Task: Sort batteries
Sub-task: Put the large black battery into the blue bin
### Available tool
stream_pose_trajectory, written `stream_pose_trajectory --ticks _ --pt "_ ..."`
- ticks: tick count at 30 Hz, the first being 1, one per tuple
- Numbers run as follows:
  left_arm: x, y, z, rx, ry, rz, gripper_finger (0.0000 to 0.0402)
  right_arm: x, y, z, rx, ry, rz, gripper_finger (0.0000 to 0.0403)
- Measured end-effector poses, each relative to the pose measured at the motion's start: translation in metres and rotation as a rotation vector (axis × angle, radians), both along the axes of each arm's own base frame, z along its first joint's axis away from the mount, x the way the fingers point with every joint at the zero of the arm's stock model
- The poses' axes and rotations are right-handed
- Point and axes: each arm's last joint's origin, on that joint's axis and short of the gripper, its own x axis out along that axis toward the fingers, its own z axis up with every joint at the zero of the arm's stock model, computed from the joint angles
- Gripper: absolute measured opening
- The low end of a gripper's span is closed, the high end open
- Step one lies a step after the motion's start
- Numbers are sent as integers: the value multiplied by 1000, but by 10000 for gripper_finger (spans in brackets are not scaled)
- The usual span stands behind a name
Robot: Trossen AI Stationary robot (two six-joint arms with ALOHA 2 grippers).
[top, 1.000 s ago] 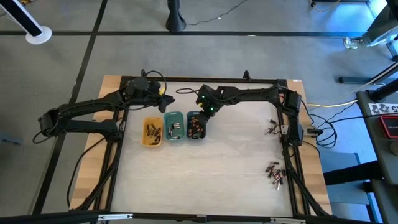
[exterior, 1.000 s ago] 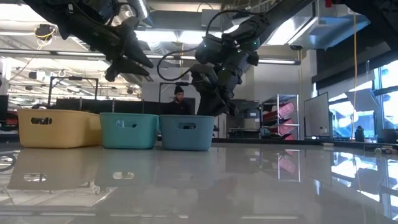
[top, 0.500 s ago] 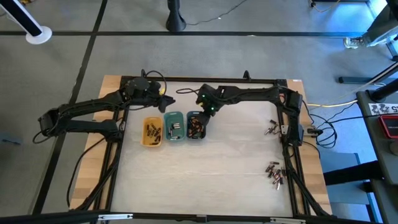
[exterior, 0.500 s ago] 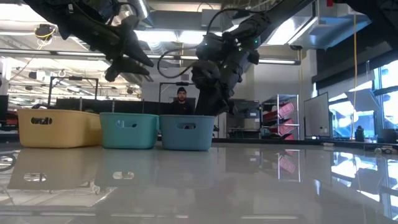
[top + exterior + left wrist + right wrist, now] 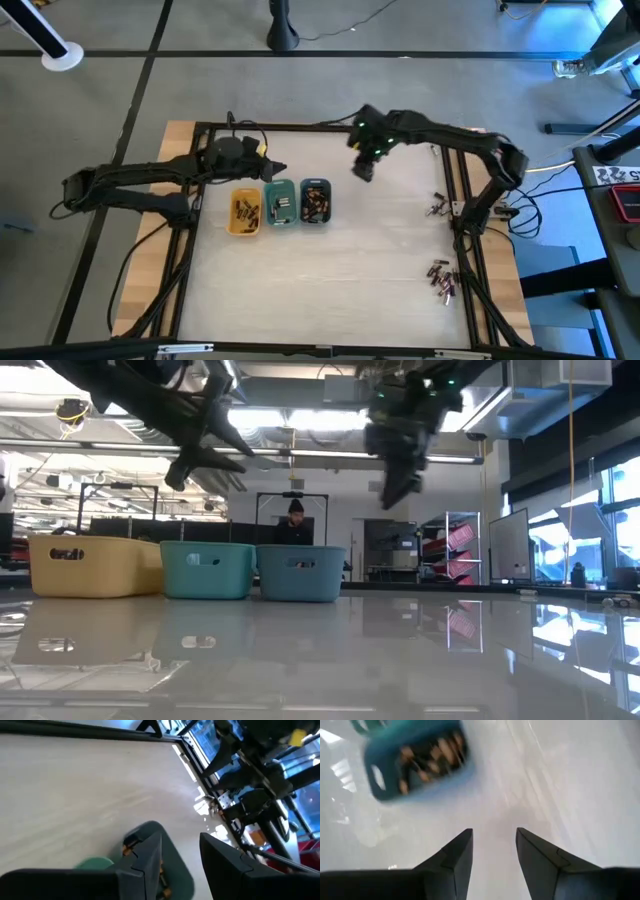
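Hovering above bare tabletop just beside the grey-blue tray [image 5: 316, 201], the right gripper [image 5: 492, 852] had its fingers spread with nothing between them. The left gripper [image 5: 180, 857] hung over the row of trays near the green tray [image 5: 280, 201], fingers likewise parted and empty.

The batteries [image 5: 315, 203] lay heaped in all three trays, the yellow tray [image 5: 244, 213] included. Two loose clusters [image 5: 441, 277] remained on the table [image 5: 350, 280] at its right edge, well apart from the trays and close to the frame.

Judged from their look, the batteries would be rigid, dense for their size, smooth-skinned and liable to roll or slip from a poor grip. The sound hold would be across the middle of the barrel, fingers square to its length, one battery at a time.

In the trays the batteries lay flat at mixed angles, with no common direction. In the loose clusters the long axes could not be made out with certainty.
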Motion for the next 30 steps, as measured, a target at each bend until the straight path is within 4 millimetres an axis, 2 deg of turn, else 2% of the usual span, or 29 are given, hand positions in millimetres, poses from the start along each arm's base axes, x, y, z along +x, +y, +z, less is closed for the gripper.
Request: stream_pose_trajectory --ticks 3,6,9,13,21,26,30 --pt "4 -10 1 7 -13 16 125 -27 -6 0 28 68 -56 152" --pt "5 -16 1 35 4 9 125 -57 -5 -6 61 208 -151 152" --pt "5 -16 0 85 26 -12 125 -89 -1 -16 65 415 -281 152" --pt "4 -14 0 126 44 -31 125 -119 9 -38 120 619 -402 152" --pt "5 -16 0 158 55 -137 125 -151 32 -98 179 865 -445 152" --pt "5 -18 0 159 58 -187 125 -162 37 -115 102 939 -445 152" --pt "5 -17 0 154 56 -187 125 -159 35 -120 83 880 -426 152"
